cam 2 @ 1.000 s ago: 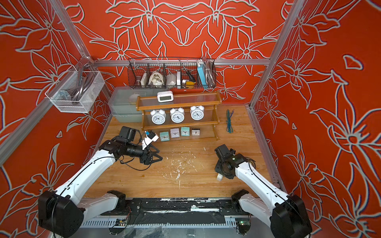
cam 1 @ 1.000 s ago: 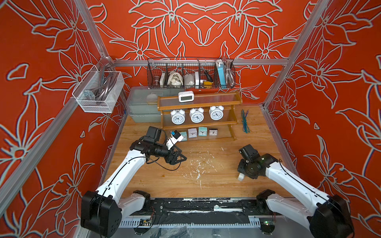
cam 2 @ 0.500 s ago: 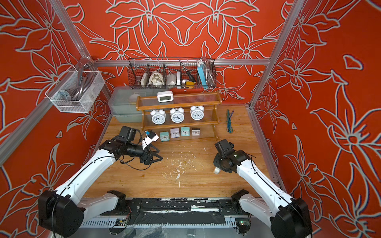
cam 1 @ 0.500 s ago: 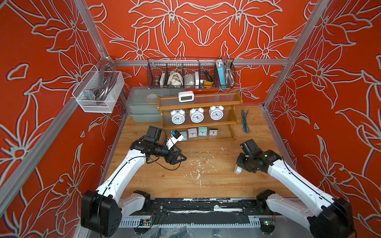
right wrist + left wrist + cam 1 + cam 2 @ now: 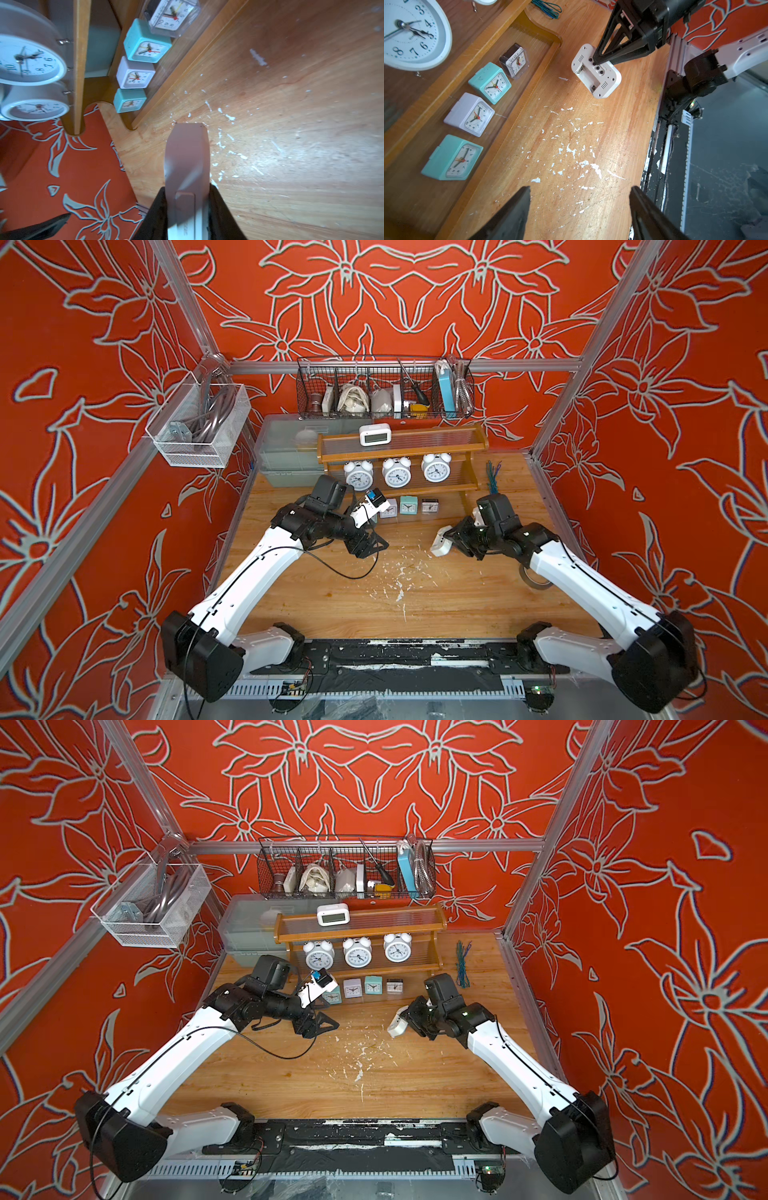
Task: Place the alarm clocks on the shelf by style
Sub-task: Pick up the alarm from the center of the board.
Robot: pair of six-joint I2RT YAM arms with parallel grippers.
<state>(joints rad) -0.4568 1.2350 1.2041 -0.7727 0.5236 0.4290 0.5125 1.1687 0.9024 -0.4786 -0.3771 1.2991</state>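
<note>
My right gripper [image 5: 451, 538] [image 5: 187, 192] is shut on a white rectangular digital alarm clock [image 5: 440, 542] [image 5: 396, 1026] [image 5: 596, 71] [image 5: 187, 153], held above the table in front of the shelf [image 5: 469, 438]. In the left wrist view the clock's back with its buttons shows. Another white digital clock [image 5: 375, 434] stands on the top tier. Three twin-bell clocks [image 5: 397, 472] fill the middle tier. Small square clocks [image 5: 408, 505] [image 5: 490, 83] line the bottom tier. My left gripper [image 5: 370, 545] [image 5: 580, 204] hangs open over the table, holding nothing.
A brown tape roll [image 5: 536, 578] lies under my right forearm. Green ties [image 5: 493, 477] lie right of the shelf. Grey plastic bins [image 5: 286, 452] stand behind its left end. A black wire basket [image 5: 384, 387] hangs on the back wall, a white mesh one [image 5: 199, 427] on the left wall.
My right gripper has closed on the digital clock, lifted it off the table and carried it left, toward the shelf. The left arm has moved a little up and toward the shelf.
</note>
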